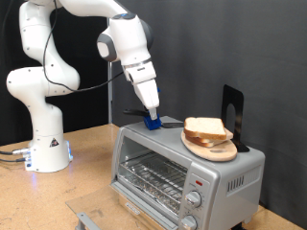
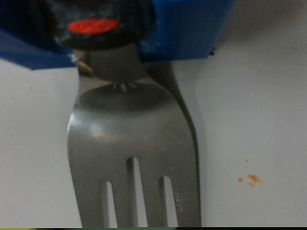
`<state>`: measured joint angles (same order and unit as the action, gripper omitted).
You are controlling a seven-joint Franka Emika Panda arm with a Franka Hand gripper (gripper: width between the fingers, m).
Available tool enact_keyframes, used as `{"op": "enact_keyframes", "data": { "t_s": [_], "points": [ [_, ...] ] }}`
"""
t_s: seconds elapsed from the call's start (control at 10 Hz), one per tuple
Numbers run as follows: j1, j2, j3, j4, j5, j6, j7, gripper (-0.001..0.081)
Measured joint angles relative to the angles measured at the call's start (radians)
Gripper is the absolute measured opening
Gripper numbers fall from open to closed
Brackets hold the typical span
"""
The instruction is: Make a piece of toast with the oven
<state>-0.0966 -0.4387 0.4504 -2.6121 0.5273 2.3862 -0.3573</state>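
gripper [image 1: 151, 116] on oven [image 1: 182, 168] top | fingertips hidden | fork [image 2: 134, 158] tines cropped

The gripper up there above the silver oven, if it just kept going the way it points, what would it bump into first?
Probably the oven's flat top. The gripper points down at it, with a metal fork directly below in the wrist view. How close it already is to the top is unclear.

The exterior view is evenly and brightly lit from above, against a black backdrop, though small and slightly soft. The oven [image 1: 182, 168] top shows a pale sheen. In the wrist view the fork [image 2: 134, 144] fills the frame, blurred from closeness, casting a dark shadow toward 3 o'clock.
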Motion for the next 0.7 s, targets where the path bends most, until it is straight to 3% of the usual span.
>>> {"op": "enact_keyframes", "data": {
  "t_s": [0.7],
  "points": [
    [0.000,0.032,0.010,-0.012,0.013,0.032,0.000,0.0808]
  ]
}}
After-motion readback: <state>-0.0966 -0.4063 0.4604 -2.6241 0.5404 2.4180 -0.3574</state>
